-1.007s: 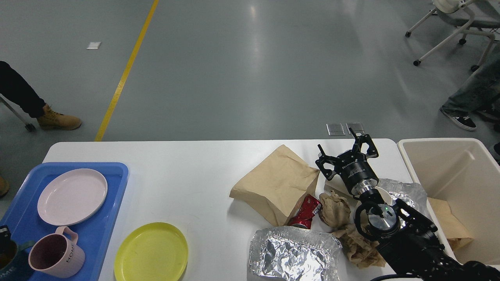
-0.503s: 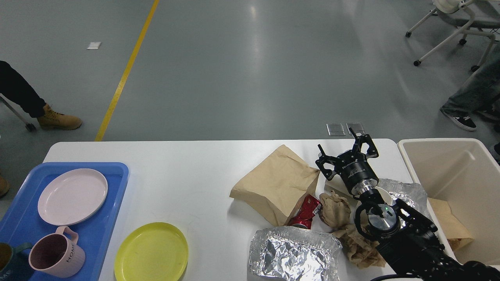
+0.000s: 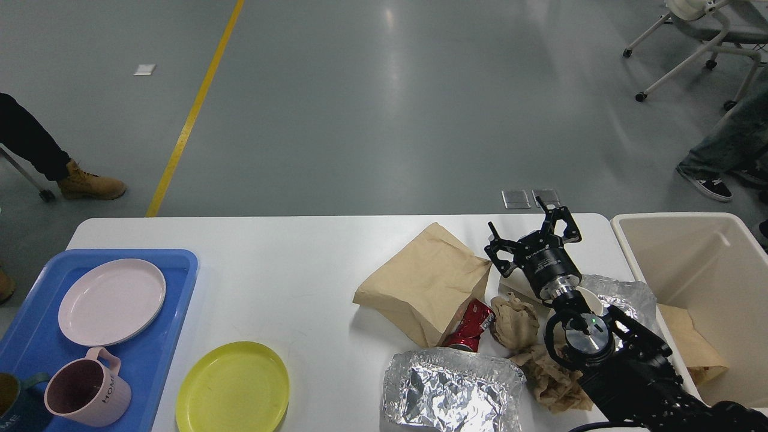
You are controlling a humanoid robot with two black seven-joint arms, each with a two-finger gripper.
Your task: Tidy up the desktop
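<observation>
Your right gripper (image 3: 529,229) hangs with fingers spread and holding nothing over the desktop (image 3: 300,282), which fills the lower frame. A paper bag (image 3: 429,282) lies at its 8 o'clock, a crushed red can (image 3: 470,327) and foil tray (image 3: 450,390) toward 6, the bin (image 3: 708,288) at 3.

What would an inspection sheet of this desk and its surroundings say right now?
Surface: white desktop, partly littered.
Job's things: yellow plate on the desktop; pink plate and pink mug in the blue tray.
Clutter: paper bag, crushed red can, foil container, crumpled paper.
Grippers: right tool open, empty; left not in view.
Cables: a black one by the right arm.
Surroundings: beige bin, chair, people's feet.
</observation>
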